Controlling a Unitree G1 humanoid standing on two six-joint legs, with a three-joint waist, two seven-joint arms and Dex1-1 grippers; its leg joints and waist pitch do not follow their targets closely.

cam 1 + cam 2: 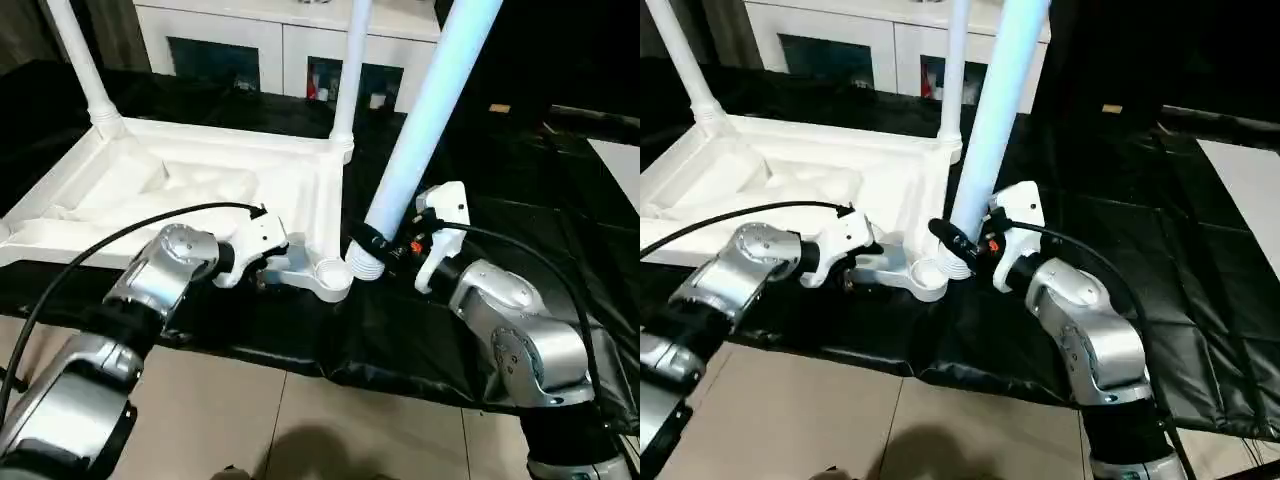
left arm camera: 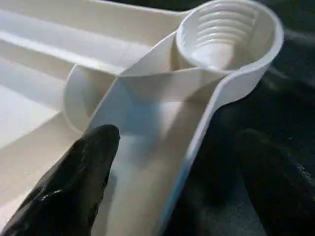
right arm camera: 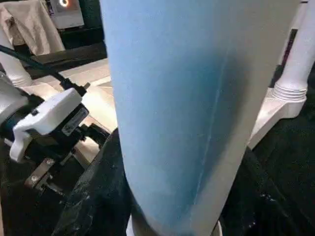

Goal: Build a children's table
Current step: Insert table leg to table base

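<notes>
The children's table top lies upside down on black cloth, ribbed underside up. Two white legs stand in its far corner sockets. My right gripper is shut on a third leg just above its threaded end; the leg leans up and to the right. That threaded end sits right beside the empty near-right corner socket, outside it. My left gripper is open, its fingers straddling the table's rim wall just left of that socket, holding nothing.
The black cloth covers the work surface and hangs over its near edge above the tiled floor. A white cabinet with glass doors stands behind the table. Black cables run from both wrists.
</notes>
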